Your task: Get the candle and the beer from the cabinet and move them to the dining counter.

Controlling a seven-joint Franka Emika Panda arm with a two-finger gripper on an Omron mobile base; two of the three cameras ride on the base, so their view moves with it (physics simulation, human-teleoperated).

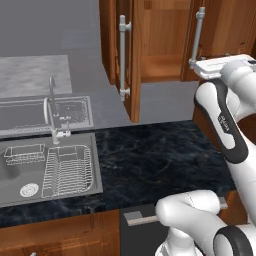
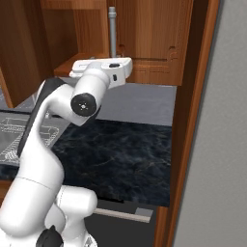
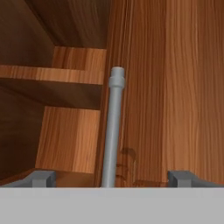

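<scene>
Gripper (image 3: 112, 178): spread wide, grasping nothing; finger tips (image 3: 40, 178) at 7 and 5 o'clock of the hand view, straddling the right-hand bar handle (image 3: 114, 127) with air on both sides. Raised on the arm to the lower edge of the cabinet (image 1: 150, 40); in the right base view, gripper body at 11 o'clock, just before the handle. Placement judged a set-up for closing on that bar and pulling the right door (image 3: 175, 87) open.

Cabinet, reddish-brown wood, at 12 o'clock in the left base view. Left door (image 1: 131, 60) swung outward, edge-on, with its own silver bar handle (image 1: 123, 55). Right door near closed, panel face toward the hand camera.

Contents, visible portion: bare wooden shelves (image 3: 57, 74) at 10 o'clock of the hand view; no object resting on them. Candle and beer: location not determinable; presumably behind the right door.

Sink (image 1: 50, 165), steel, at 8 o'clock in the left base view: holds two wire racks (image 1: 67, 170); faucet (image 1: 52, 115) above. Black marble counter (image 1: 155, 160) beneath the cabinet.

Dining counter: location not determinable.

Progress, judged: early; access stage, nothing fetched.
</scene>
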